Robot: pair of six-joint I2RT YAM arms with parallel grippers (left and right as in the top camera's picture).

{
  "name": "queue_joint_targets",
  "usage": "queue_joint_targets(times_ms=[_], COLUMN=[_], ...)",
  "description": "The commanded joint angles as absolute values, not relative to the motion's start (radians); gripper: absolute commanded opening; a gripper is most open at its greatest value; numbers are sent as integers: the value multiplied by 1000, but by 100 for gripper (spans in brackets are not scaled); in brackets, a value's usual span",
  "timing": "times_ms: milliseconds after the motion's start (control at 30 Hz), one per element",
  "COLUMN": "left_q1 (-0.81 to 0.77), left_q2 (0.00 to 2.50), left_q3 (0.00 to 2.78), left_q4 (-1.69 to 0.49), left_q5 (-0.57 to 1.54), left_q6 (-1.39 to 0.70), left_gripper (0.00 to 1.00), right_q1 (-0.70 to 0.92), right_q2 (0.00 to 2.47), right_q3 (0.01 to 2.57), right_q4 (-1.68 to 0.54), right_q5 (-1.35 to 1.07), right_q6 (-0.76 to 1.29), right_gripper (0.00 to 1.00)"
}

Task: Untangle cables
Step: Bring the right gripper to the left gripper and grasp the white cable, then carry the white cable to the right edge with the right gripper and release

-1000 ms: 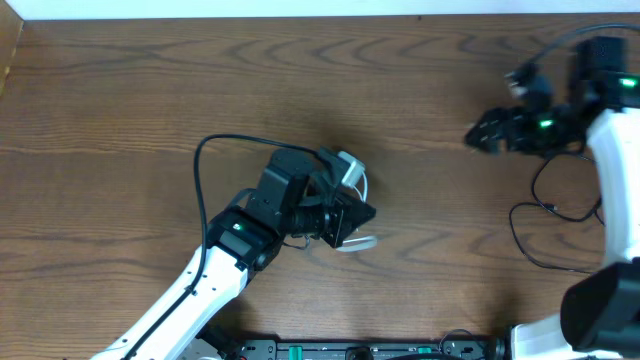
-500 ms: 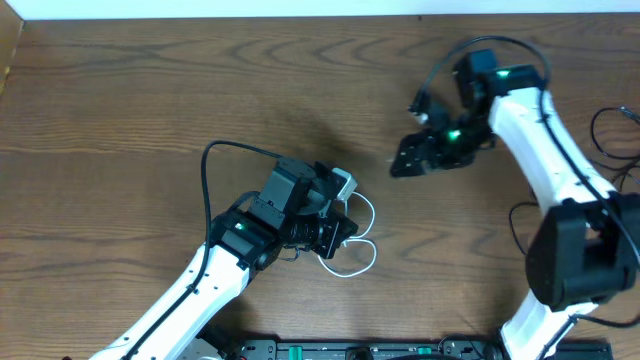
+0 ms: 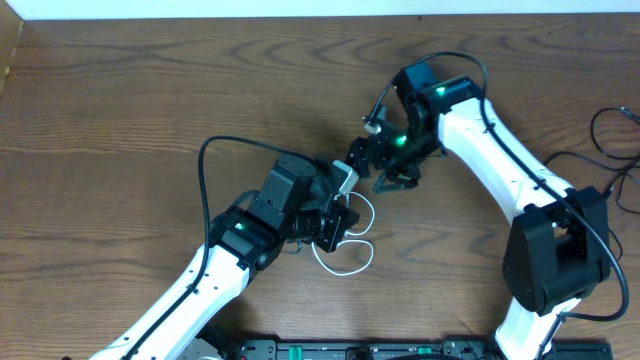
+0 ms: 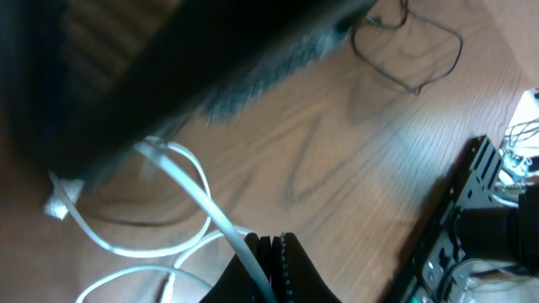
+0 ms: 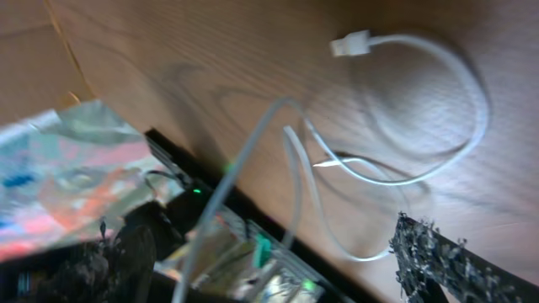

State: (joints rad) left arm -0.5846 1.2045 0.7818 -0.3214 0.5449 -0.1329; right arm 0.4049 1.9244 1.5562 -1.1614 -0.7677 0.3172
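The white cable lies in loose loops near the middle of the brown wood table. The left gripper is shut tight on it. In the left wrist view the white cord runs right in between the closed fingers. The right gripper is just beside the left one, over the top end of the white cable. Its jaws are wide open and hold nothing. In the right wrist view the white cable and its small plug lie on the wood below, and two dark fingers show at the bottom. The black cable lies well apart from the white one, alone on the table.
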Motion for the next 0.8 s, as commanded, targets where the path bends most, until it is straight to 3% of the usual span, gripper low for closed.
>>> queue_joint_targets(times_ms=[0,200,267,333,433,567,633,767], left_q1=[-586,-586,-586,-586,-586,-586,-586,-586], left_q2=[1208,1208,1208,1208,1208,1208,1208,1208], left_q3=[789,789,789,789,789,789,789,789], left_q4=[-274,-263,-262,-245,-223,-230,-259,-351], left_q5=[538,538,537,535,512,504,504,492], left_q6=[-97,-97,-97,-97,-97,-97,-98,-98], left_gripper=[7,8,8,8,8,8,8,25], right_q1=[437,452,453,455,455,454,453,451], right_q2=[1929,1929,1929,1929,1929,1929,1929,1929], right_q3=[1555,1555,1555,1555,1555,1555,1555,1555], right_q4=[-1138,-1076,-1067,-1070,-1082,-1084,-1081,-1081], right_q5=[-828,-929,-955,-980,-979,-933,-805,-420], right_q6=[480,528,527,527,526,516,515,512], right_gripper=[86,75,65,47,33,3,1,1])
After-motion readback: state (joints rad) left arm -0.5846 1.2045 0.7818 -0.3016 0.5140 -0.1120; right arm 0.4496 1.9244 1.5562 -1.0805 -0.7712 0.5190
